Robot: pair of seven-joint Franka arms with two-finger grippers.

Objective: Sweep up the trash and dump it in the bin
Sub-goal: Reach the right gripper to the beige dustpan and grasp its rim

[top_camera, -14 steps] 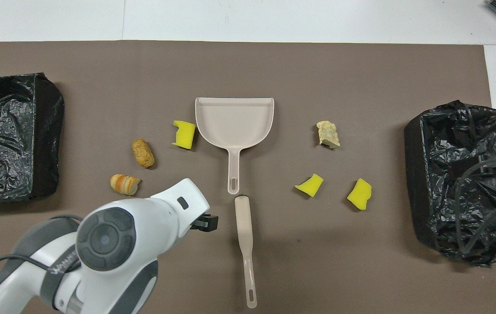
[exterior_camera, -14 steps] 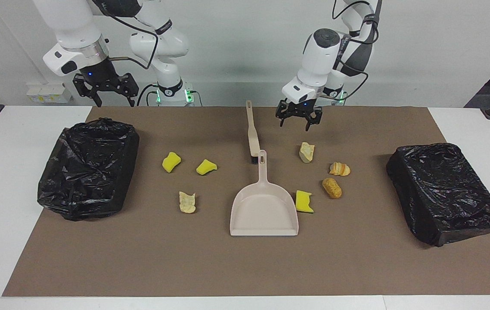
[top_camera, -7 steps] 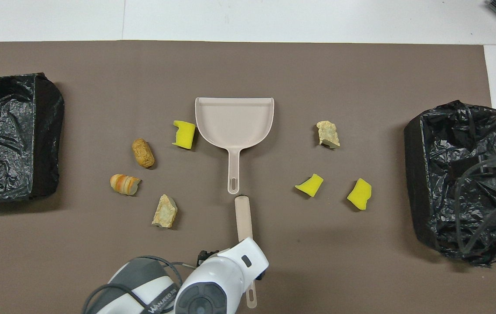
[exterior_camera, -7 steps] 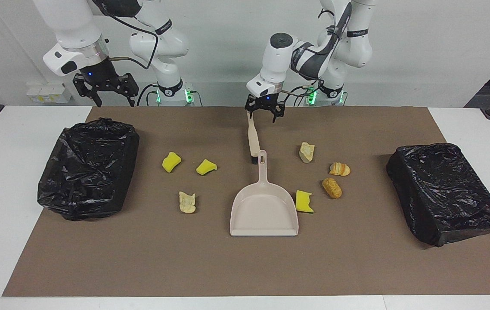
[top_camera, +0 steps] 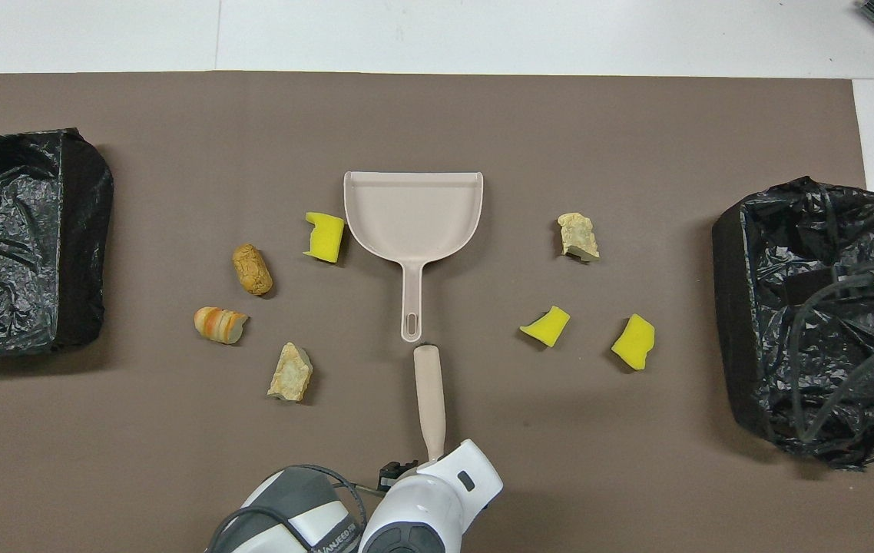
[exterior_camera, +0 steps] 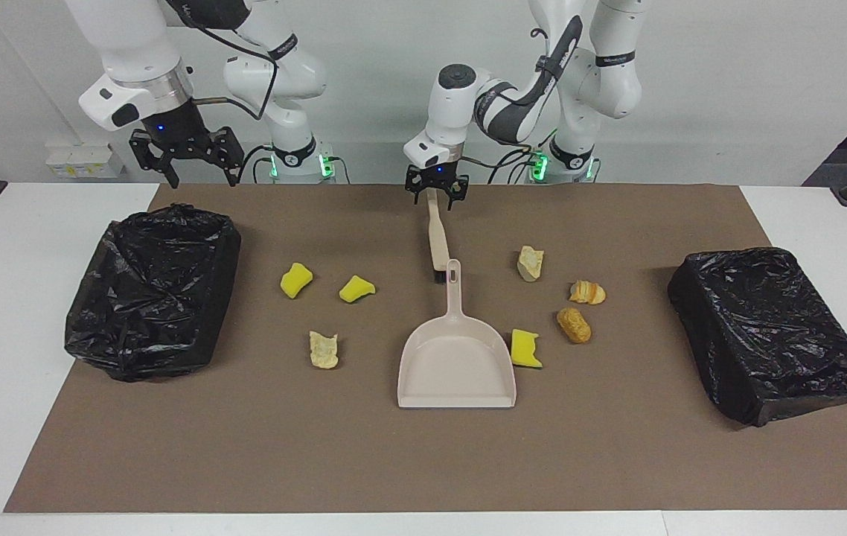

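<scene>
**Left gripper at the brush handle, trash still on the mat**

You have the left gripper (exterior_camera: 435, 196) down at the end of the brush (exterior_camera: 436, 237) handle nearest the robots, its fingers straddling the handle; you cannot tell from here whether they have clamped it yet. The brush lies along the middle of the mat (exterior_camera: 423, 461), its bristle end just short of the dustpan (exterior_camera: 456, 362) handle. The dustpan sits at the mat's centre, mouth toward the edge away from the robots.

Your right gripper (exterior_camera: 184, 155) waits with fingers spread, in the air over the bin (exterior_camera: 152, 290) at the right arm's end of the mat. A second bin (exterior_camera: 769, 331) sits at the left arm's end.

The trash (exterior_camera: 526, 348) lies on the mat in seven pieces: one yellow chunk touching the dustpan's side, three bread-like lumps near it toward the left arm's end, and two yellow chunks plus one pale lump toward the right arm's end.

The only writing is on the left arm's band in the overhead view, and looks something like "VANJEED".
</scene>
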